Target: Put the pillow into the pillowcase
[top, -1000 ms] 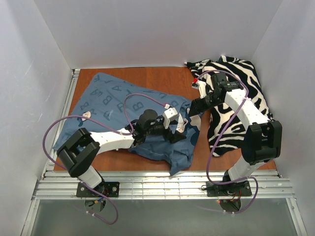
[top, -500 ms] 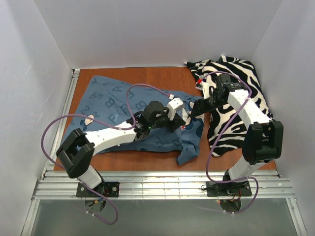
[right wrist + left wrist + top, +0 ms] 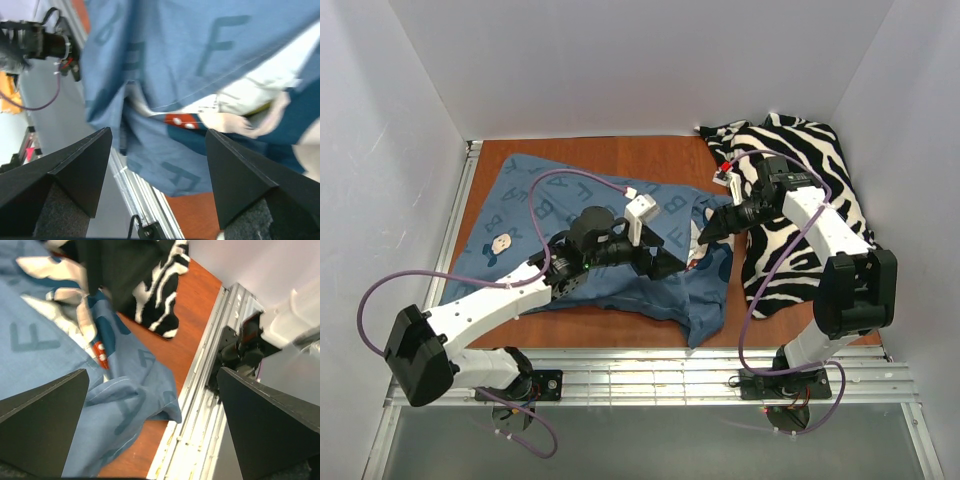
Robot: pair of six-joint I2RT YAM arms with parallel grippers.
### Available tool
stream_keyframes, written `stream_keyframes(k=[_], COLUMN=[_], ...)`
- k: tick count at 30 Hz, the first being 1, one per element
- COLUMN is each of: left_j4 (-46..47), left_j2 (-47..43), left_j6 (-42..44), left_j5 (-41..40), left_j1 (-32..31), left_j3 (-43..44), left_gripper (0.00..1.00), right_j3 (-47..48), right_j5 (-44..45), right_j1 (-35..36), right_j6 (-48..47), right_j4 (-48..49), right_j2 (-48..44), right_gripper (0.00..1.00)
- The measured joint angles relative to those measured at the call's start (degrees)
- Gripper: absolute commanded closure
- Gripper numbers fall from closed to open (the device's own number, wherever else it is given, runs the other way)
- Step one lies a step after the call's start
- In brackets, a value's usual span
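Note:
The blue pillowcase (image 3: 545,230) with dark letters lies flat over the left and middle of the table, its right end bunched near the front edge. The pillowcase's inside shows as a white strip with a yellow edge at the case's opening, in the right wrist view. My left gripper (image 3: 665,262) hovers open over the bunched right end (image 3: 115,405), with nothing between its fingers. My right gripper (image 3: 712,230) is open too, just right of the opening, facing the blue cloth (image 3: 165,60) without holding it.
A black-and-white zebra-striped pillow (image 3: 800,200) lies crumpled at the back right, under the right arm. A metal rail (image 3: 650,375) runs along the front edge, close to the pillowcase's hanging corner (image 3: 172,412). White walls enclose the table on three sides.
My left gripper shut briefly and opened again while the arm stretched out lower and leftward. The pillowcase's right end has shifted a little towards the right. My right gripper dropped a little towards the case.

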Motion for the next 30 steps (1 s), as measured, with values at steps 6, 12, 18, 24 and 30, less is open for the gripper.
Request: stream_keyframes(k=[6, 12, 18, 24, 30], left_j4=[-3.5, -8.5, -10.0, -11.3, -14.8], left_j2=[3.9, 7.7, 6.4, 5.0, 4.3], left_j6=[-5.7, -2.6, 0.1, 1.1, -0.1], left_j5=[-1.0, -6.0, -8.6, -10.5, -10.1], left_j1=[8.6, 11.6, 11.6, 14.2, 23.5], left_j3=[2.4, 3.1, 1.2, 0.4, 0.4], left_gripper=[0.02, 0.02, 0.02, 0.02, 0.02], right_j3=[-3.7, -5.1, -2.5, 0.5, 6.8], right_j5=[4.3, 17.0, 21.1, 20.3, 9.3], right_j1=[1.2, 1.8, 3.1, 4.3, 5.4], right_j6=[0.6, 4.0, 6.9, 8.7, 9.1], right_j4=[0.8, 4.4, 6.8, 8.4, 7.7], right_j2=[-2.3, -2.9, -0.3, 8.9, 13.9], right_gripper=[0.37, 0.3, 0.34, 0.99, 0.99])
